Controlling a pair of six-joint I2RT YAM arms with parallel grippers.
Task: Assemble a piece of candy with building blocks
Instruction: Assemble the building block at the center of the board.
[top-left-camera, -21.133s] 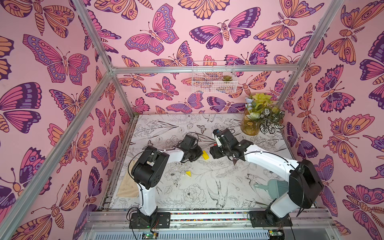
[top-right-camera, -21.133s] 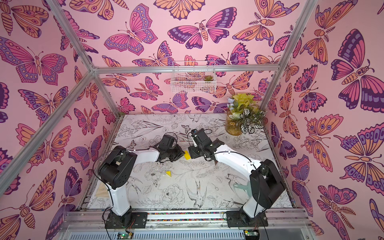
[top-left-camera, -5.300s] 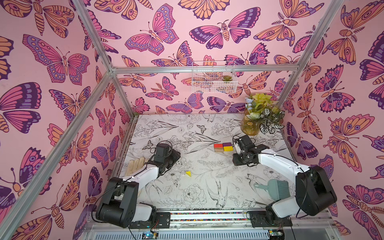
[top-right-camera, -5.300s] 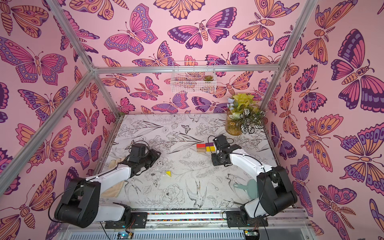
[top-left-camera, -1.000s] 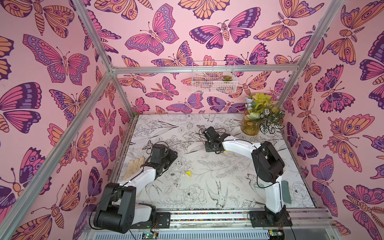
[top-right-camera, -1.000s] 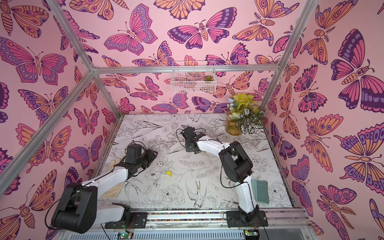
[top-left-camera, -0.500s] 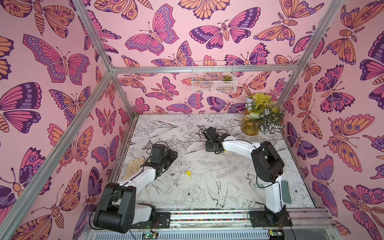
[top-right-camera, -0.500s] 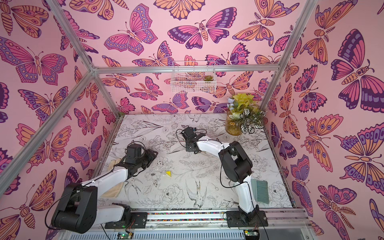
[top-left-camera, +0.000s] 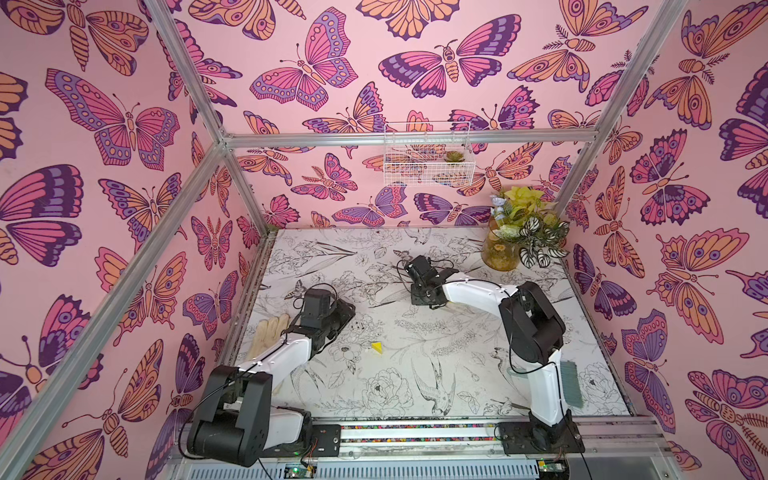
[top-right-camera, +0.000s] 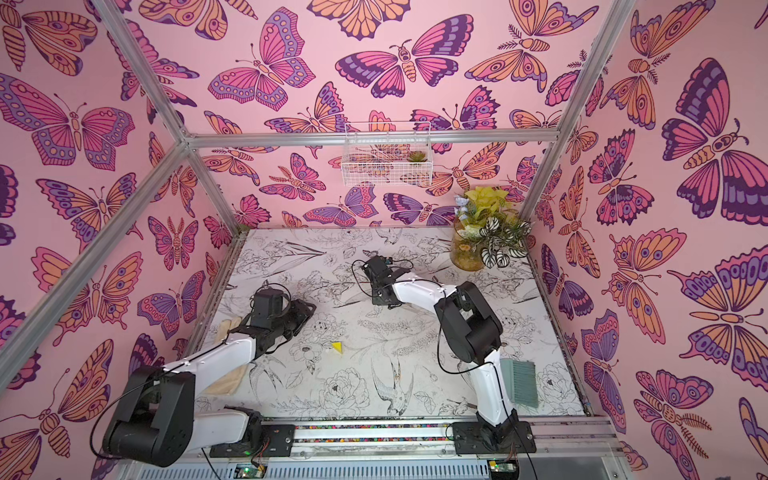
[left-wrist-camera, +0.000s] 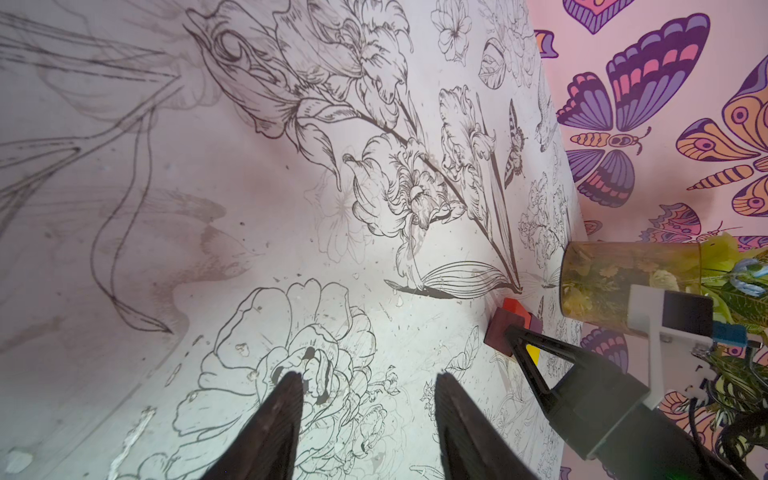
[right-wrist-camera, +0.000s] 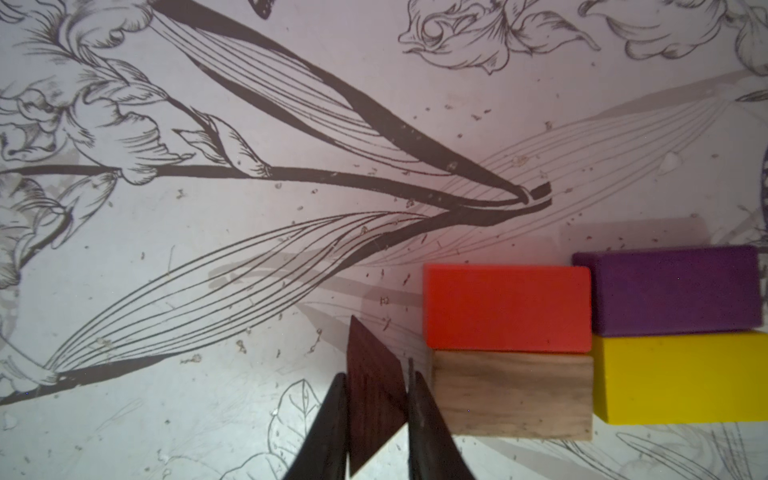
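In the right wrist view my right gripper is shut on the dark brown triangle, low over the table beside the end of the plain-wood block. That block forms a two-by-two group with the red block, purple block and yellow block. In both top views the right arm hides this group. The yellow triangle lies alone mid-table. My left gripper hovers open and empty at the left.
A glass vase of plants stands at the back right corner. A teal brush lies near the right arm's base. A pale glove lies at the left edge. A wire basket hangs on the back wall.
Nothing has visibly moved in the last second. Since about five seconds ago the right arm has swung across to the left end of the block group and now covers it from above.
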